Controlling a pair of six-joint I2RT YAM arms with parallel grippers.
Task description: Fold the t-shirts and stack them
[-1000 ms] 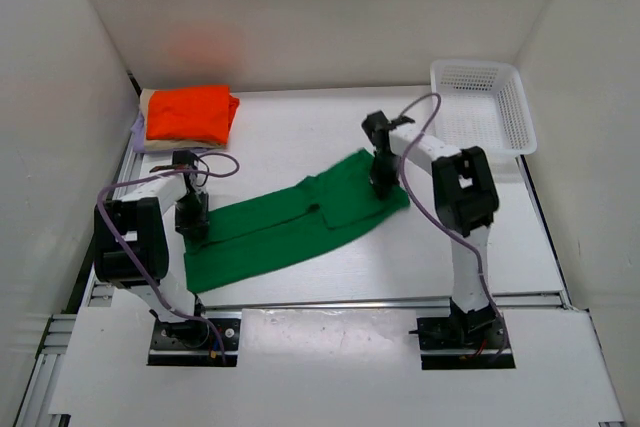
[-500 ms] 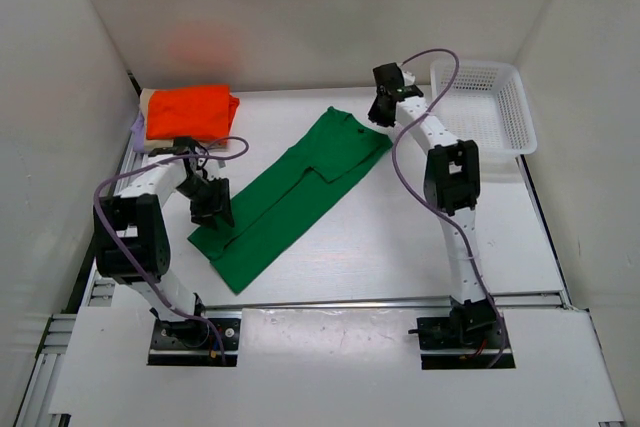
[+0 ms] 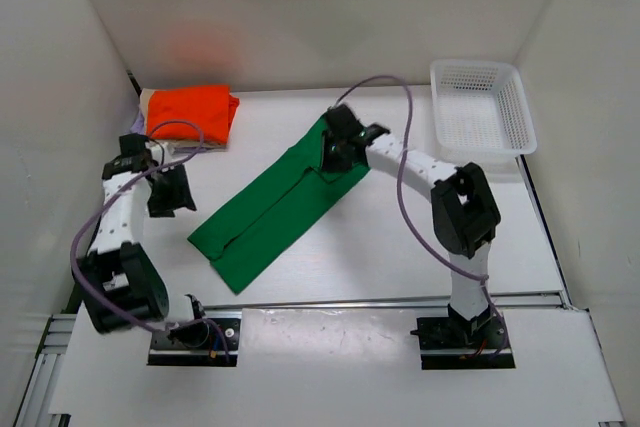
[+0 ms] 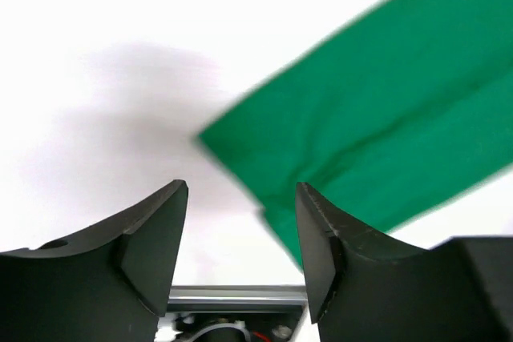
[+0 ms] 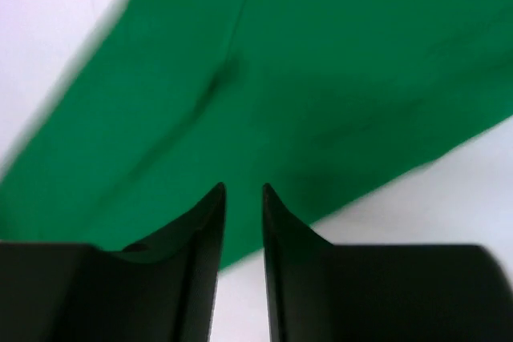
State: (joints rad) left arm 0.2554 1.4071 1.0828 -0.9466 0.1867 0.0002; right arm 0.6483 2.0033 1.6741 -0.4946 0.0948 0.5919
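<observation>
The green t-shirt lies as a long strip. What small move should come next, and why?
Probably lower the right hand and close it on the far end of the green t-shirt, to fold it in half. The strip lies flat, longer than the folded orange t-shirt; the right hand hangs over that end, open and empty; the left hand is open, off the cloth.
</observation>
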